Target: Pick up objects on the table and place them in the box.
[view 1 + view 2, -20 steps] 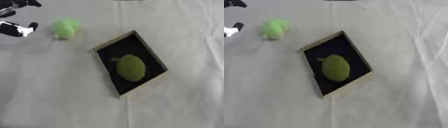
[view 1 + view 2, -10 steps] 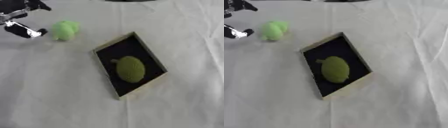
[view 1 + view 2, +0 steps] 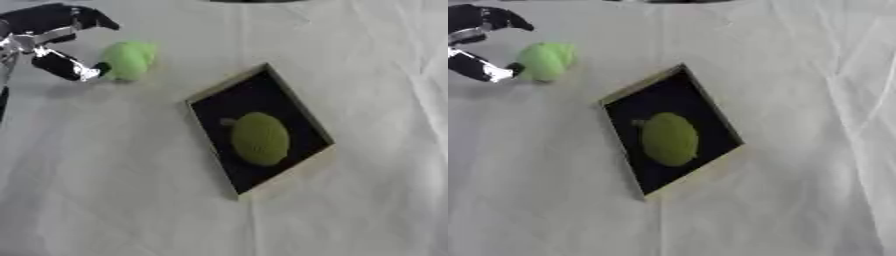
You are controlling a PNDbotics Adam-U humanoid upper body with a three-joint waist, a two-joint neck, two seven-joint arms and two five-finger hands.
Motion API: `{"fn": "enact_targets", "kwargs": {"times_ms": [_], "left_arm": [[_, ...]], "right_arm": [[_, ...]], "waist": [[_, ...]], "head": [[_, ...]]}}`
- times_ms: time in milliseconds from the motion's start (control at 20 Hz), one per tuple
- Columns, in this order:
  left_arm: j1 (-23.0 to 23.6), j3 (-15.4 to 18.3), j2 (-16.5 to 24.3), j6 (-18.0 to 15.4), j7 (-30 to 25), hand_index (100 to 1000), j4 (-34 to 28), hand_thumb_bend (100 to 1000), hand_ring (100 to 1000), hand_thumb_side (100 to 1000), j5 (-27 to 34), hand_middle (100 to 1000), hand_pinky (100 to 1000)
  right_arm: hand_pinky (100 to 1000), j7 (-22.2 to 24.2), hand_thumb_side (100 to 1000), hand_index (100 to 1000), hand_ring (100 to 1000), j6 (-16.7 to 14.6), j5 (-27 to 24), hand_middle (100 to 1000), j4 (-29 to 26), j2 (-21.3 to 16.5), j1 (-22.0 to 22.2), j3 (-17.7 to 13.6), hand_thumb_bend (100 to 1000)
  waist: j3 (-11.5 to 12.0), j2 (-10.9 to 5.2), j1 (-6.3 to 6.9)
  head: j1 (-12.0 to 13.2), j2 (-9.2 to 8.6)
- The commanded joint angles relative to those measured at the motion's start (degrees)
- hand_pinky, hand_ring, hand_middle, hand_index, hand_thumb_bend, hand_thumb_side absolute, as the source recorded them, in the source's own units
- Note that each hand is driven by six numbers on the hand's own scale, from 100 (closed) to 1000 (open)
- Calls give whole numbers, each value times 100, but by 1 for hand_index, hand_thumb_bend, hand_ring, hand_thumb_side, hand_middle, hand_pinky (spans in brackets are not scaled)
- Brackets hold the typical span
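Note:
A light green rounded object [image 3: 129, 59] lies on the white cloth at the upper left. My left hand [image 3: 51, 44] is right beside it on its left, fingers spread open around its left side, one fingertip [image 3: 90, 73] at its lower edge. A shallow box [image 3: 297, 169] with a black inside and tan rim lies tilted in the middle. Inside it rests a darker green oval object [image 3: 259, 138]. My right hand shows in neither view.
A white wrinkled cloth [image 3: 367, 75] covers the whole table, with folds along the right side.
My left hand has come in from the upper left and moved right, up to the light green object. The box and the object inside it have not moved.

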Motion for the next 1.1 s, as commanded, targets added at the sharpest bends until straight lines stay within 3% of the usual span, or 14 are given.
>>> {"fn": "enact_targets", "kwargs": {"times_ms": [50, 200, 500, 700, 750, 800, 850, 1100], "left_arm": [[-181, 13, 23, -165, -303, 947, 93, 281, 916, 494, -164, 851, 938], [-236, 42, -80, -88, -309, 951, 240, 275, 919, 510, -338, 856, 940], [-269, 68, -189, 53, -339, 957, 462, 345, 926, 525, -826, 866, 942], [-276, 91, -247, 80, -303, 947, 564, 323, 919, 411, -1026, 856, 936], [-276, 101, -261, 100, -284, 935, 576, 297, 910, 318, -1049, 840, 929], [-275, 110, -273, 129, -260, 934, 582, 294, 909, 304, -1060, 837, 927], [-276, 124, -283, 172, -222, 923, 578, 279, 896, 227, -1062, 818, 917], [-281, 181, -316, 425, 1, 907, 492, 129, 868, 238, -875, 786, 899]], "right_arm": [[894, 17, 530, 767, 855, 3, -47, 631, -81, -127, -92, -30, 100], [894, 16, 530, 767, 854, 5, -65, 631, -81, -117, -109, -29, 100], [893, -10, 529, 766, 854, 10, -90, 629, -81, -105, -121, -39, 100], [894, -13, 529, 766, 854, 23, -101, 628, -81, -95, -125, -38, 100], [894, -13, 529, 766, 854, 25, -101, 629, -81, -92, -125, -41, 100], [894, -14, 529, 766, 854, 26, -102, 629, -81, -91, -124, -43, 100], [894, -15, 529, 766, 854, 27, -102, 628, -81, -89, -121, -44, 100], [894, -17, 529, 766, 855, 37, -103, 629, -81, -79, -106, -51, 100]], "waist": [[-11, -121, 1], [-33, -113, 4], [-68, -86, 10], [-78, -74, 10], [-82, -72, 8], [-85, -71, 6], [-87, -70, 3], [-87, -71, -2]], "head": [[31, -56], [49, -67], [68, -70], [75, -72], [79, -75], [81, -78], [80, -78], [78, -72]]}}
